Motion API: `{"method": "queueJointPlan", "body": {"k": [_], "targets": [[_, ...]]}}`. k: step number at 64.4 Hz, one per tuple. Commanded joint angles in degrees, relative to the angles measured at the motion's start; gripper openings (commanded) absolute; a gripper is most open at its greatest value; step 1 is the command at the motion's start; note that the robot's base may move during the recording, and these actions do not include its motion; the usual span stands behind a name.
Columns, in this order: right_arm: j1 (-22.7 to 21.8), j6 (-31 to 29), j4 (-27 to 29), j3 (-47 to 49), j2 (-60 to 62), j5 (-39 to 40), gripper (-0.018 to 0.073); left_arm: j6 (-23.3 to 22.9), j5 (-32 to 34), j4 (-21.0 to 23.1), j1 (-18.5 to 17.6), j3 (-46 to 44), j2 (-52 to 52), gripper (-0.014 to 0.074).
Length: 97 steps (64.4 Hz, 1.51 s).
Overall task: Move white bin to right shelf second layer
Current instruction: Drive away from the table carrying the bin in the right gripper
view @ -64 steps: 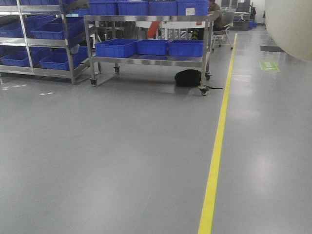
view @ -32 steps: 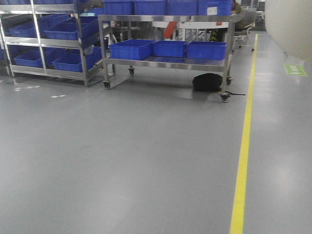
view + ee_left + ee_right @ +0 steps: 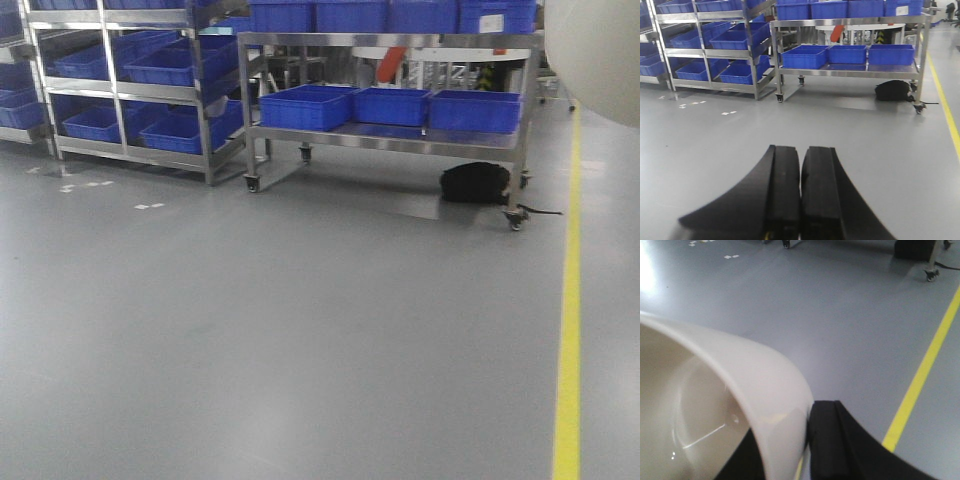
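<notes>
The job right now is plain carrying: the white bin (image 3: 597, 52) is off the ground in the right claw (image 3: 790, 452) with open grey floor all round, and the right shelf second layer I cannot pick out from here, since no roller tier shows plainly in any view. To do this stretch well I would want the pinch firm and the tub level, because the claw has only one wall of it, closed over the rim with one finger (image 3: 840, 445) outside and the other under the inner side (glossy plastic held by one edge will likely swing or slip if the base jerks). I would also give a wide berth to the steel table (image 3: 390, 142) loaded with blue crates (image 3: 305, 106), and to the black bag (image 3: 475, 183) and its trailing cord beneath it, and turn left away from the yellow line (image 3: 568, 330), towards the racks (image 3: 207, 120). The right arm is held high and to the side, so the tub fills the upper right corner of the front view and its wrist camera looks down past the rim to the floor. The left claw (image 3: 801, 190) points forward and roughly level toward the racks, its fingers pressed together on nothing.
</notes>
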<state>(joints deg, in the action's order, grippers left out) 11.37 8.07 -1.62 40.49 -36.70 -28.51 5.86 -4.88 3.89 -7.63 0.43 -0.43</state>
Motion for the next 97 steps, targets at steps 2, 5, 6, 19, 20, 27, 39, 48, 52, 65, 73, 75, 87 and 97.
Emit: {"method": "queueJointPlan", "body": {"k": [2,5,6,19,20,27,39,48,52,65,73,75,87,97], "targets": [[-0.3,0.0,0.1,1.8,-0.2,5.3,0.0049,-0.1,4.9,0.3,-0.2,2.1,-0.8,0.0085],[-0.3,0.0,0.1,1.8,-0.2,5.3,0.0049,-0.1,4.9,0.3,-0.2,2.1,-0.8,0.0085],[-0.3,0.0,0.1,1.8,-0.2,5.3,0.0049,-0.1,4.9,0.3,-0.2,2.1,-0.8,0.0085],[-0.3,0.0,0.1,1.8,-0.2,5.3,0.0049,-0.1,4.9,0.3,-0.2,2.1,-0.8,0.0085],[-0.3,0.0,0.1,1.8,-0.2,5.3,0.0049,-0.1,4.9,0.3,-0.2,2.1,-0.8,0.0085],[-0.3,0.0,0.1,1.8,-0.2,5.3,0.0049,-0.1,4.9,0.3,-0.2,2.1,-0.8,0.0085],[-0.3,0.0,0.1,1.8,-0.2,5.3,0.0049,-0.1,4.9,0.3,-0.2,2.1,-0.8,0.0085],[-0.3,0.0,0.1,1.8,-0.2,5.3,0.0049,-0.1,4.9,0.3,-0.2,2.1,-0.8,0.0085],[-0.3,0.0,0.1,1.8,-0.2,5.3,0.0049,-0.1,4.9,0.3,-0.2,2.1,-0.8,0.0085],[-0.3,0.0,0.1,1.8,-0.2,5.3,0.0049,-0.1,4.9,0.3,-0.2,2.1,-0.8,0.0085],[-0.3,0.0,0.1,1.8,-0.2,5.3,0.0049,-0.1,4.9,0.3,-0.2,2.1,-0.8,0.0085],[-0.3,0.0,0.1,1.8,-0.2,5.3,0.0049,-0.1,4.9,0.3,-0.2,2.1,-0.8,0.0085],[-0.3,0.0,0.1,1.8,-0.2,5.3,0.0049,-0.1,4.9,0.3,-0.2,2.1,-0.8,0.0085],[-0.3,0.0,0.1,1.8,-0.2,5.3,0.0049,-0.1,4.9,0.3,-0.2,2.1,-0.8,0.0085]]}}
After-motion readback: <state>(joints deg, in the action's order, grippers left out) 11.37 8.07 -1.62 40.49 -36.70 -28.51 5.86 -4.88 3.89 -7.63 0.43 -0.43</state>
